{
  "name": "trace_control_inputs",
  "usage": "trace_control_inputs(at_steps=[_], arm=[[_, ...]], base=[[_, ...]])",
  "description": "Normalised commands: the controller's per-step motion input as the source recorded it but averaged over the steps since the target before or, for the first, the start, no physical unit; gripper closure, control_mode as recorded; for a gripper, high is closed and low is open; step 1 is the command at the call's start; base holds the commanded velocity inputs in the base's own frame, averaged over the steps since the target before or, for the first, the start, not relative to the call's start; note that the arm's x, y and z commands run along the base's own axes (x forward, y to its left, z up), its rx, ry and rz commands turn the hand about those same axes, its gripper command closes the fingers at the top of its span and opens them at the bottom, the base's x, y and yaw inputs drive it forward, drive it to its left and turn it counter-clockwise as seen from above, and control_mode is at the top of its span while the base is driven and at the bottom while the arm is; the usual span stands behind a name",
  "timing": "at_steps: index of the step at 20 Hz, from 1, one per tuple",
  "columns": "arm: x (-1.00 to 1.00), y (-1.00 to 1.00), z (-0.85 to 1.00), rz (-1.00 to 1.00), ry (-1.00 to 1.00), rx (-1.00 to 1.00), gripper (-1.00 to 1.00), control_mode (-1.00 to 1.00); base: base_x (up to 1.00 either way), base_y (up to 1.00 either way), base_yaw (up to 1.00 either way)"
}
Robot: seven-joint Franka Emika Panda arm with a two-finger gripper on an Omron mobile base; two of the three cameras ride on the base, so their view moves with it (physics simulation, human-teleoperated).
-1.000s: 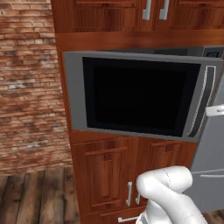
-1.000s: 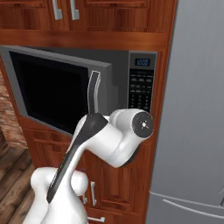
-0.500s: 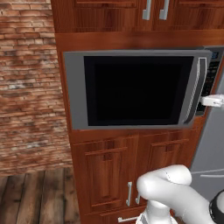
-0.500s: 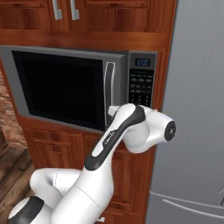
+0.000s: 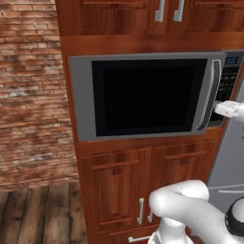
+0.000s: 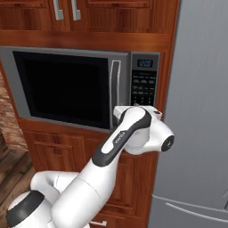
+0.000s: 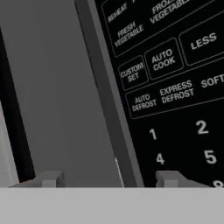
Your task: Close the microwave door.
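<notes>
The microwave [image 5: 147, 97] sits built into a brown wooden cabinet wall [image 5: 143, 45], with cupboard doors [image 5: 167, 9] at twelve o'clock above it and more cupboard doors [image 5: 119, 190] at six o'clock below. At the foot of the cabinet, toward seven o'clock, lies a wooden plank floor [image 5: 43, 214] against a brick wall [image 5: 28, 95].

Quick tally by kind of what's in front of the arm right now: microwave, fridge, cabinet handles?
Microwave, with its door slightly ajar: 1
Fridge: 1
Upper cabinet handles: 2
Lower cabinet handles: 2
Gripper, at the keypad: 1
Total: 7
</notes>
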Motion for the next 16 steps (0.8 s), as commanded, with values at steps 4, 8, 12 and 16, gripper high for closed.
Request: trace_control_inputs(at_steps=[4, 8, 12, 16], arm=[[0.39, 0.76, -0.38, -0.72, -0.05, 0.0, -1.0, -1.0], [0.56, 0.68, -0.38, -0.77, 0.0, 0.0, -1.0, -1.0], [0.72, 0.68, -0.31, -0.76, 0.0, 0.0, -1.0, -1.0], [0.95, 0.72, -0.2, -0.63, 0.0, 0.0, -1.0, -1.0]], base=[[0.0, 0.0, 0.0], [0.0, 0.0, 0.0], [0.0, 0.0, 0.0], [0.0, 0.0, 0.0]])
